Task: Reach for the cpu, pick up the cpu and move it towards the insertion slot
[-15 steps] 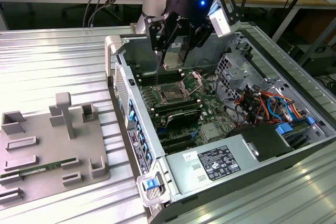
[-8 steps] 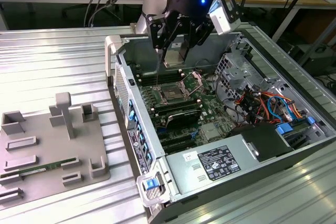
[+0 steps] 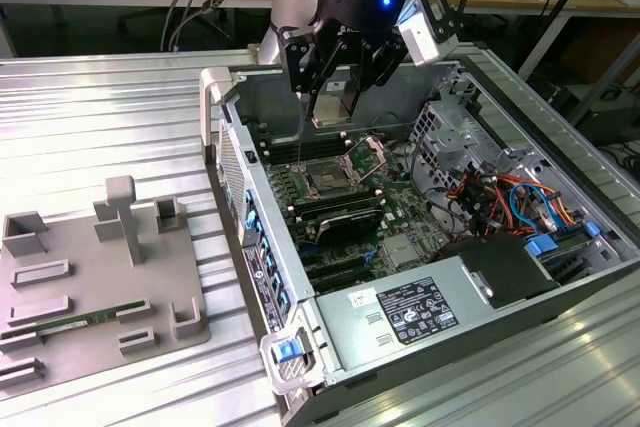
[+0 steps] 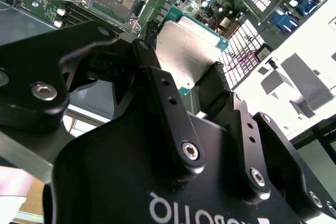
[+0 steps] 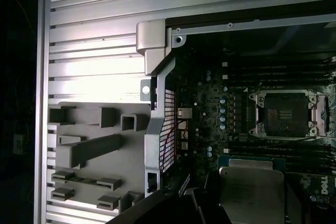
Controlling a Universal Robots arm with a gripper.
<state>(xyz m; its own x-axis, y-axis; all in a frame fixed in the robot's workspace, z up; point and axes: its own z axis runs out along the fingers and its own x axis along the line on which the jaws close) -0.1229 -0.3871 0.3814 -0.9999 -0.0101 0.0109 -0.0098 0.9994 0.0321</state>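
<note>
Hovering above the insertion slot [image 3: 330,179], end effector [image 3: 335,107] clamping cpu [image 4: 189,51].

— What holds it all up?
— A ribbed metal table [image 3: 120,107].
— What sits on it?
— An open computer case [image 3: 300,347] under the gripper [image 3: 335,97], and a grey tray [image 3: 90,277] off beside it.

The black claw [image 3: 333,75] pinches the silvery, green-rimmed cpu [image 4: 190,53]. Below it, the dark insertion slot [image 3: 329,179] sits framed in shiny metal on the green motherboard [image 3: 395,209].

Wrist views close above motherboard [image 5: 231,108]
</note>
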